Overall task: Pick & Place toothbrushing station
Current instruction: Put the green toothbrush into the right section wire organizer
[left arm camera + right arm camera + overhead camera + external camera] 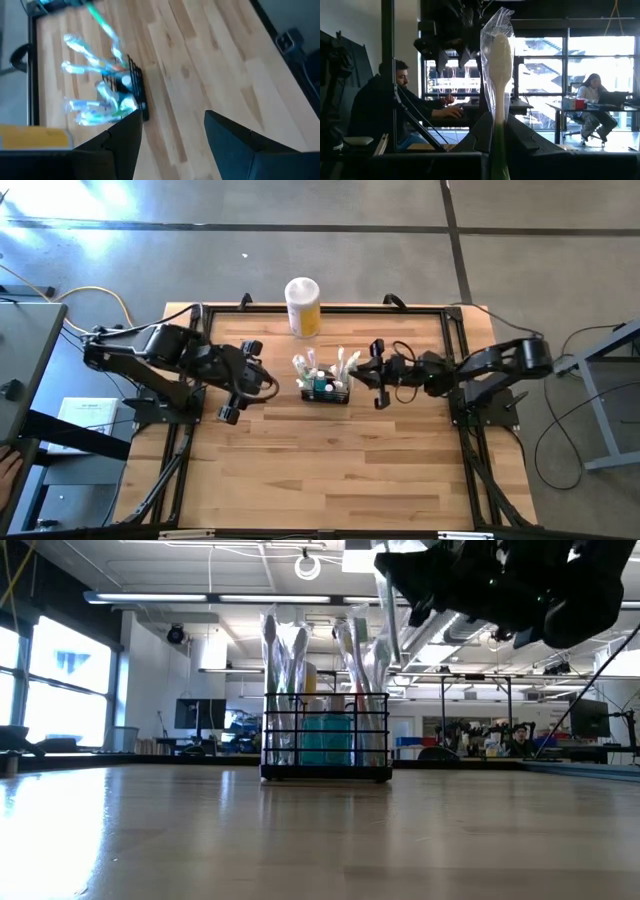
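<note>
Toothbrushing station: a small black wire-mesh basket standing upright on the wooden table, in the far half near the middle. In the low view it rests flat on the tabletop, with wrapped toothbrushes standing up out of it and a teal item inside.

Canister: yellow and white, upright, at the far edge of the table, just beyond the basket and apart from it.

Right gripper: just to the right of the basket, raised above the tabletop. Its fingers are pressed together on a wrapped toothbrush, which rises upright between them in the right wrist view, its white head inside clear plastic.

Left gripper: left of the basket and apart from it. Its fingers stand apart with bare wood between them; nothing is in them. The left wrist view looks down at the basket with the brushes fanning out of it.

Room behind: one person seated at a desk, another person seated farther off by the windows.
</note>
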Controlling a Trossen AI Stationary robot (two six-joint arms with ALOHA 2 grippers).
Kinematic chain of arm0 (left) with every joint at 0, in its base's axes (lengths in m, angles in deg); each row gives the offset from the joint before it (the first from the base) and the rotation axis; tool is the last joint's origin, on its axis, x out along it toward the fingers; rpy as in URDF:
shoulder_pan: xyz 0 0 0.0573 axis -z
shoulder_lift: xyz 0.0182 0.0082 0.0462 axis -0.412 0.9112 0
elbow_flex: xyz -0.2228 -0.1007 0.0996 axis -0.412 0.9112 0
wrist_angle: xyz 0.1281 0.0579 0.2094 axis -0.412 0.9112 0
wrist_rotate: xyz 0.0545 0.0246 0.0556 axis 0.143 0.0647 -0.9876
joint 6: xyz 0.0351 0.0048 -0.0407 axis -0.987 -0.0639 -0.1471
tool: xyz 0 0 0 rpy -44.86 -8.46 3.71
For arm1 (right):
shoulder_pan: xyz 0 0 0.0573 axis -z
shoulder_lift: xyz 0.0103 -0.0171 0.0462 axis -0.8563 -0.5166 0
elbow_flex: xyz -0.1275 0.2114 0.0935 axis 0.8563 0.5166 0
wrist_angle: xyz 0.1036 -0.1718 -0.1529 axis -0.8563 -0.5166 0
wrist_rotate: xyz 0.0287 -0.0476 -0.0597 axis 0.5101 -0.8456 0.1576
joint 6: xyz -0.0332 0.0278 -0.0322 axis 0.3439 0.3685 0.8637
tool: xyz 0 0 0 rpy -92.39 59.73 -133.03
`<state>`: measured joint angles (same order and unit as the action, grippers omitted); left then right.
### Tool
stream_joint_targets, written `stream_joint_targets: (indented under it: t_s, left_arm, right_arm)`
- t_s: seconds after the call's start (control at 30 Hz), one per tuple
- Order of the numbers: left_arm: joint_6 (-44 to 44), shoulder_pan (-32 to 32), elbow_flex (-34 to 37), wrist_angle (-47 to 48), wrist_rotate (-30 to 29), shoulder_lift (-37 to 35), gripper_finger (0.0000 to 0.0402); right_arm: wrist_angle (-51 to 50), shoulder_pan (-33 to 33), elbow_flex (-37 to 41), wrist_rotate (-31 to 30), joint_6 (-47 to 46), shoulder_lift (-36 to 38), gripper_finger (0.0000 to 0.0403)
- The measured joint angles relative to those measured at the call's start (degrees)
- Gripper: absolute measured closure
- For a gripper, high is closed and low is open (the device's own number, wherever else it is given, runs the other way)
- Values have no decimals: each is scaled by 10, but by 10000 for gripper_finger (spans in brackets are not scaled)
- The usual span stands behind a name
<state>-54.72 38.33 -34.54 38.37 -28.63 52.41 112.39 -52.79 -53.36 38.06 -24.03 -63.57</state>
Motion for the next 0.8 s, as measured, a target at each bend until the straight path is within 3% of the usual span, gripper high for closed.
stream_joint_targets:
  t_s: [0.23, 0.4, 0.53, 0.8]
  left_arm:
    - [-7, -1, 119, -121, 0, -52, 194]
    - [-35, -1, 165, -154, 0, -56, 194]
    - [-42, -1, 179, -192, 8, -56, 194]
    - [-43, -1, 179, -180, 10, -74, 194]
  right_arm:
    - [21, 4, 0, -32, -22, -74, 387]
    - [23, 16, -30, -13, -27, -97, 386]
    - [6, 19, -73, 23, -26, -99, 385]
    - [-34, 19, -64, 10, -35, -99, 386]
